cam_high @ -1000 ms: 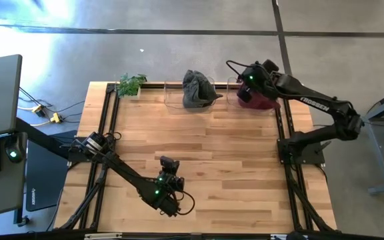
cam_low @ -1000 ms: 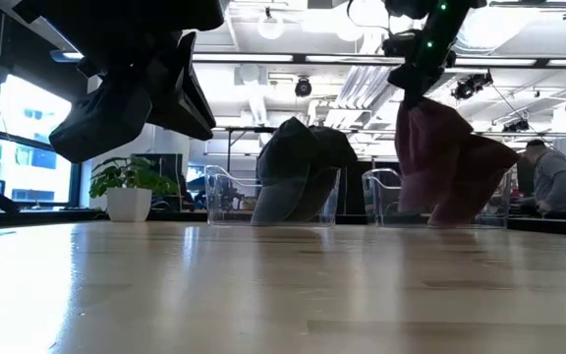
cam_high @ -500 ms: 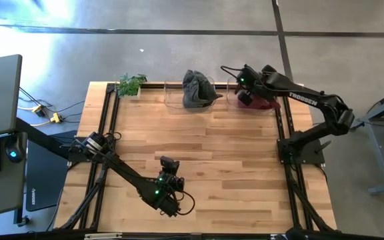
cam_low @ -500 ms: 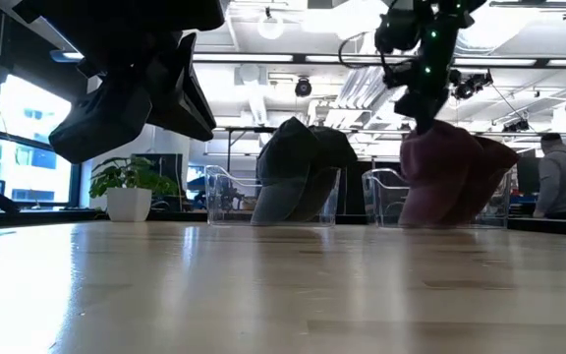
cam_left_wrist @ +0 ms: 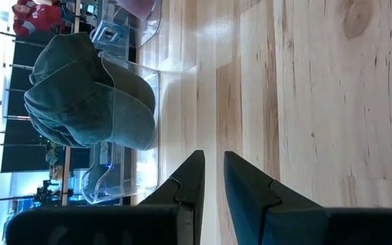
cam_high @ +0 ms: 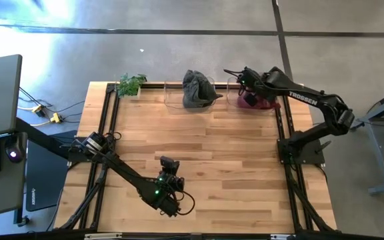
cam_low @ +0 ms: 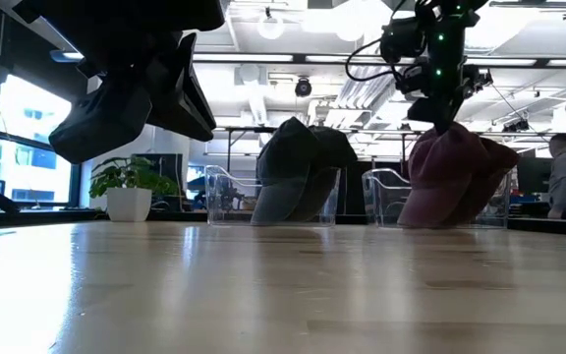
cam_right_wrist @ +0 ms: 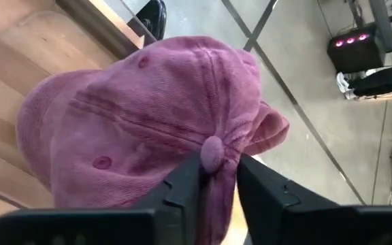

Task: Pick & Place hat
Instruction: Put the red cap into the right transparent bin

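Resting in a clear bin [cam_low: 386,200] at the table's far right corner, the maroon hat [cam_right_wrist: 141,136] sits crown-up, its top button between the two dark fingers [cam_right_wrist: 182,184] of the right gripper [cam_right_wrist: 213,178]. The jaws stand only slightly apart, opening around the fabric by that button. From above, the right gripper [cam_high: 247,85] reaches over the bin from the right arm's base at the table's right edge, and the hat [cam_high: 257,101] shows beneath it. In the level view the hat [cam_low: 450,182] fills the bin with the gripper directly on top of it.

Just beside it, in a second clear bin [cam_high: 173,97], lies a grey-green hat [cam_high: 197,89]. A small potted plant [cam_high: 131,85] stands at the far left corner of the wooden table [cam_high: 232,167].

The left gripper [cam_high: 168,163] waits near the table's front, holding nothing, its fingers [cam_left_wrist: 190,180] a narrow gap apart.
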You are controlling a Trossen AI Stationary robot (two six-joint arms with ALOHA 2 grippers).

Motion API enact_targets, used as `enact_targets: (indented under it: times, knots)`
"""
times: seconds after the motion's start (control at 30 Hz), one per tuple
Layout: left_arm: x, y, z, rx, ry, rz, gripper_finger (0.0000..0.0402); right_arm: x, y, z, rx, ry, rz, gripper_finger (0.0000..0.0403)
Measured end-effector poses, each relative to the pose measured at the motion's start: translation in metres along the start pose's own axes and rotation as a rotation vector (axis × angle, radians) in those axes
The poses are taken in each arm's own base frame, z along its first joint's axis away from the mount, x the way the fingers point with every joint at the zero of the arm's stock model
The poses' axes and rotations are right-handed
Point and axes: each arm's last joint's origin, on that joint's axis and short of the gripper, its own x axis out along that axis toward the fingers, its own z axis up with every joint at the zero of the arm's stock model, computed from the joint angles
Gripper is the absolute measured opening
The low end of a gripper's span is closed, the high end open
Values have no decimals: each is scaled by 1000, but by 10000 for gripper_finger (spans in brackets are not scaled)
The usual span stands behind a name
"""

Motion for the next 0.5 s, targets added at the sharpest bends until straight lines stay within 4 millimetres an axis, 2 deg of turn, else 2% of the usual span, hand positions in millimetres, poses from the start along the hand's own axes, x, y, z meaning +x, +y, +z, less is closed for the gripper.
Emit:
enact_targets:
  times: [0.17,0.27,0.4,0.5]
  knots:
    - [0,0,0,-1,0,-1,50,-9,-7,0,-11,-17,-9,140]
    - [0,0,0,-1,-1,-1,50,-24,-14,1,44,-61,85,160]
    - [0,0,1,-6,-5,2,50,-36,-18,8,132,-123,303,161]
    - [0,0,1,-12,-8,1,50,-32,-9,14,148,-183,457,138]
